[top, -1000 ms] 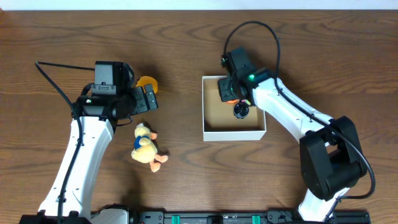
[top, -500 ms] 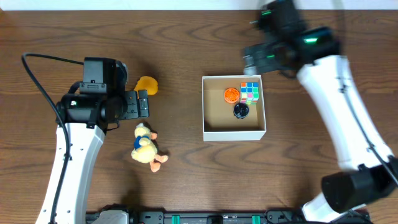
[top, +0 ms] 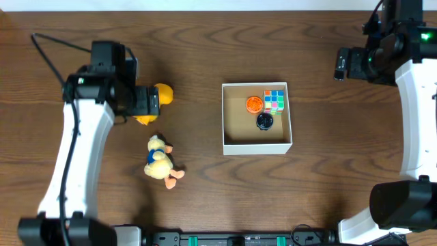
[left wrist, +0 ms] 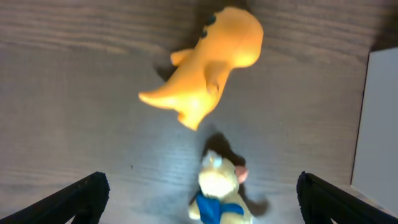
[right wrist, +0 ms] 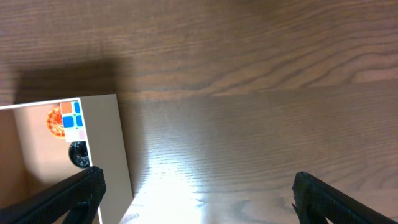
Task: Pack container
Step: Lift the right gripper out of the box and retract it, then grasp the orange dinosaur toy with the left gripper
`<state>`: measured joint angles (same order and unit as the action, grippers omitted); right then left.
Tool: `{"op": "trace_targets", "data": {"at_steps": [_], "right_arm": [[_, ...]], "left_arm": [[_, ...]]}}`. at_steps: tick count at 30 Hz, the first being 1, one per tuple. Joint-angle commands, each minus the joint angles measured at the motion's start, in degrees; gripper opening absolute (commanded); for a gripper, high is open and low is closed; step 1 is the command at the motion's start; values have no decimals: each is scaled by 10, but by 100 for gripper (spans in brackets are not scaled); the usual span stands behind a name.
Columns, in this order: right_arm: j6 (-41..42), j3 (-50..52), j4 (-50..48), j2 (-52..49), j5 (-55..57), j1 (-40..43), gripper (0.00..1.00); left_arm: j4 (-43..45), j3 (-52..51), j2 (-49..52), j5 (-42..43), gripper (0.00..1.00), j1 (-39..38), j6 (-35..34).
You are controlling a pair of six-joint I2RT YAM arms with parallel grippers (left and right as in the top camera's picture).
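Observation:
The container [top: 257, 144] is a square white box with a brown inside, at the table's middle. In it lie a colour cube [top: 275, 101], an orange disc [top: 254, 104] and a small black round thing [top: 265, 121]. An orange dinosaur toy [top: 162, 93] lies left of the box, partly under my left gripper [top: 150, 102], which is open and empty above it. A yellow duck plush [top: 159, 161] with a blue scarf lies nearer the front. The left wrist view shows the dinosaur [left wrist: 208, 62] and the duck [left wrist: 221, 193]. My right gripper [top: 340, 63] is open and empty, right of the box.
The right wrist view shows the container's right wall [right wrist: 117, 149] at the left, with the cube [right wrist: 72, 118] inside and bare wood to the right. The left wrist view shows a white box wall [left wrist: 376, 124] at its right edge.
My right gripper has drawn back from the box to the far right, leaving the colour cube inside. My left gripper has moved back over the orange dinosaur.

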<state>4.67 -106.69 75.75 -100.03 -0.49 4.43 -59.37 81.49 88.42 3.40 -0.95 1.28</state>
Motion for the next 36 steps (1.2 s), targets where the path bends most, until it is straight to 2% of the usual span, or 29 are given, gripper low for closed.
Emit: {"op": "trace_targets", "data": {"at_steps": [1,4,10,16,22,31,35,36], "right_arm": [[-18,5,3,0,-13,4,99],[-18,5,3,0,-13,4,99],[-20,5,3,0,-13,4,99],[-20,5,3,0,-15,4,99],[-20,5,3,0,-15,4,99],[-20,5,3,0,-15,4,99],[-20,5,4,0,-15,4,99],[-20,5,4,0,-15,4,99]], "left_arm": [[-2,51,58,7,98,8,46],[-4,83,113,22,98,12,77],[-5,86,199,21,98,12,165],[18,86,269,21,98,12,172],[32,86,320,21,98,12,208],[46,86,345,21,98,12,208],[49,86,345,21,72,12,207],[48,86,345,21,62,12,207]]}}
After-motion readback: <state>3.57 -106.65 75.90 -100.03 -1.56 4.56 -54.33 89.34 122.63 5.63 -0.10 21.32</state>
